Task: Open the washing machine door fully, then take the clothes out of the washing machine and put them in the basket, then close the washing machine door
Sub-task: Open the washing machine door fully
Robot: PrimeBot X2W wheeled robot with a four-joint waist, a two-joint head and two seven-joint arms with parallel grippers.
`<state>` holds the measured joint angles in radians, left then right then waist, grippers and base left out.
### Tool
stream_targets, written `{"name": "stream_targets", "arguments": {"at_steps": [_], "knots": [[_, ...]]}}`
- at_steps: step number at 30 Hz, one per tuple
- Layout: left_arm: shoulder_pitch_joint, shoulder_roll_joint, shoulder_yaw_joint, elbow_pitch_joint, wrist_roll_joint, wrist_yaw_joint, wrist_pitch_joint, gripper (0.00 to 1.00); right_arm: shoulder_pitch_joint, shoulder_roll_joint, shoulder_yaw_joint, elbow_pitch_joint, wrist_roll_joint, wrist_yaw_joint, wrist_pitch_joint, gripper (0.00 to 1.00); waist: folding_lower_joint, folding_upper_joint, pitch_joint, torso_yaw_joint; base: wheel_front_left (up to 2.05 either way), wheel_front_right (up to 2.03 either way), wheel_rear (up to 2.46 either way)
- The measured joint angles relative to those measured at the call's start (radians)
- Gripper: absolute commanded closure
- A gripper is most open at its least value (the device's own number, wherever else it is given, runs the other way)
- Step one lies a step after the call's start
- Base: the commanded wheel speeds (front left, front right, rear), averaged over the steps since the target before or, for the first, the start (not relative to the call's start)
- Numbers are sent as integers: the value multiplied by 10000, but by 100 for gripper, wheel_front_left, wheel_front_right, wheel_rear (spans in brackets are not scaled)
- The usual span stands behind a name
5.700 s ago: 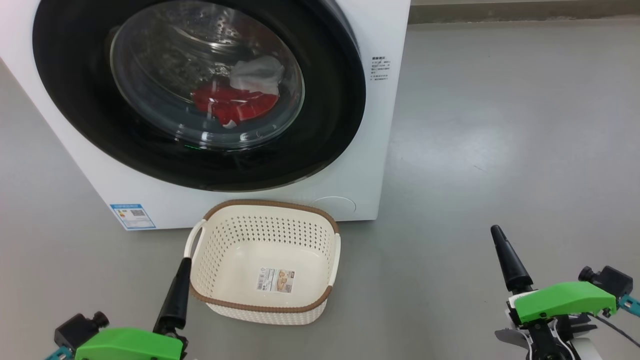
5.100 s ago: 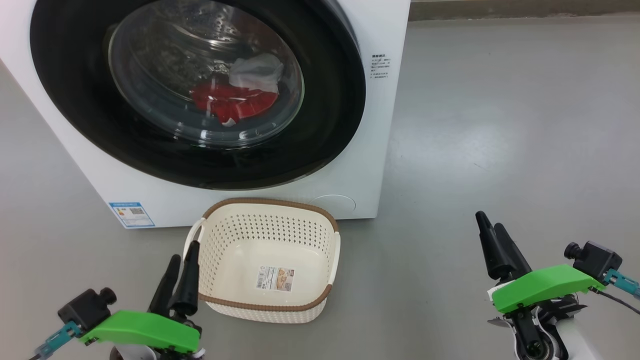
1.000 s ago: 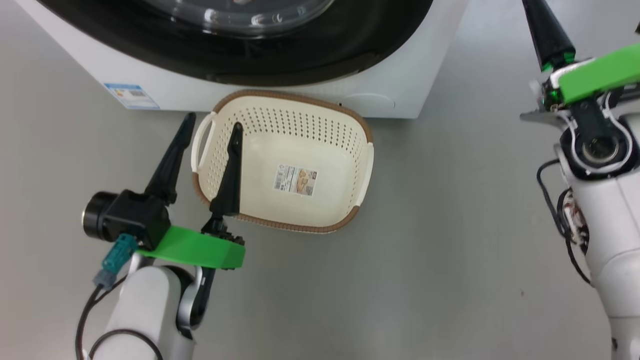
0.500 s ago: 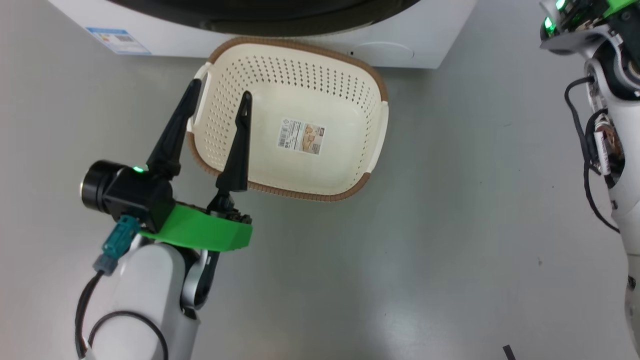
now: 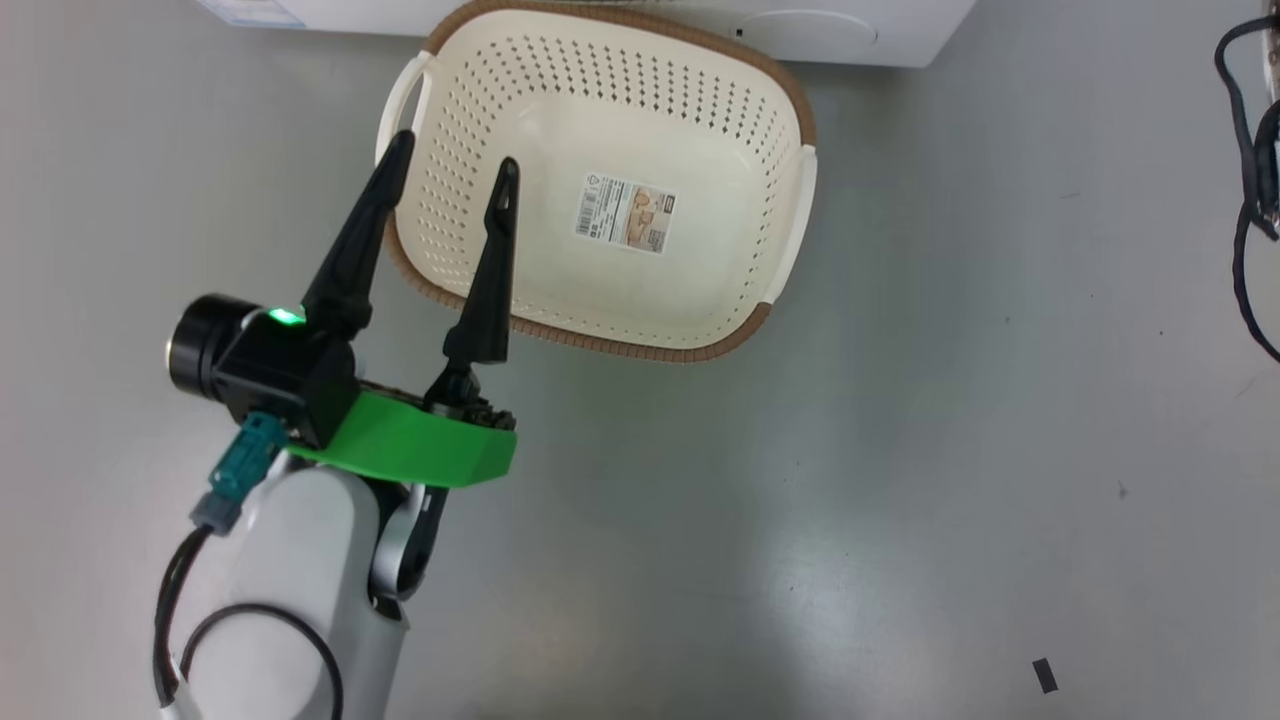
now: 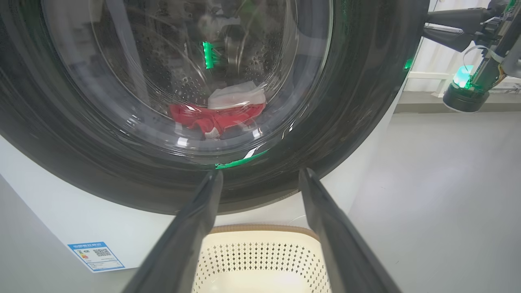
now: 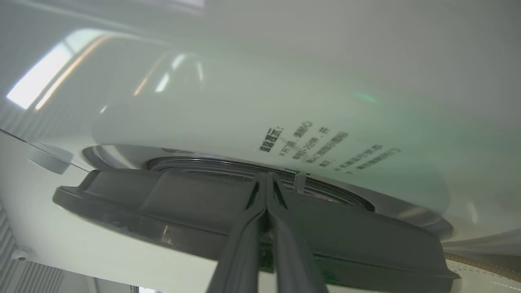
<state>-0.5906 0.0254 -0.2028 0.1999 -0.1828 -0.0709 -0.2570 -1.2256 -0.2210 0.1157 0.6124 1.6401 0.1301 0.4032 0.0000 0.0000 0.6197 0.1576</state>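
The washing machine door (image 6: 350, 122) is a wide black ring around a clear glass bowl, seen face-on in the left wrist view. Behind the glass lie the clothes (image 6: 215, 118), red with a white cloth on top. The cream basket (image 5: 480, 100) stands on the floor before the washing machine (image 5: 900, 30) and holds just a paper sticker. My left gripper (image 5: 452, 155) hovers open over the basket's left rim, nothing between its fingers. My right gripper (image 7: 266, 176) is shut, its tips at the seam between the dark door rim (image 7: 183, 203) and the white front (image 7: 244, 101).
Grey floor spreads to the right of the basket and toward me. A blue label (image 6: 95, 255) marks the machine's lower left corner. My right arm's black cables (image 5: 1250, 150) hang at the right edge of the head view. A small dark scrap (image 5: 1044, 676) lies on the floor.
The head camera has tilted further down, so the machine and right gripper slid out of the top of that view. My left gripper stays open over the basket's left rim.
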Motion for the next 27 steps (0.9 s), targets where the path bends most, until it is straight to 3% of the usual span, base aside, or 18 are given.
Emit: {"name": "stream_targets", "arguments": {"at_steps": [13,27], "knots": [[-174,-19,-242,29,-17,0,0,0,-746,-50,295,410,58,-46,949,100,0,0,291,174,0,0,0],[-283,-21,-79,96,-13,0,0,0,-700,-196,907,6,-228,-73,1699,100,0,1,124,-46,0,0,0]]}}
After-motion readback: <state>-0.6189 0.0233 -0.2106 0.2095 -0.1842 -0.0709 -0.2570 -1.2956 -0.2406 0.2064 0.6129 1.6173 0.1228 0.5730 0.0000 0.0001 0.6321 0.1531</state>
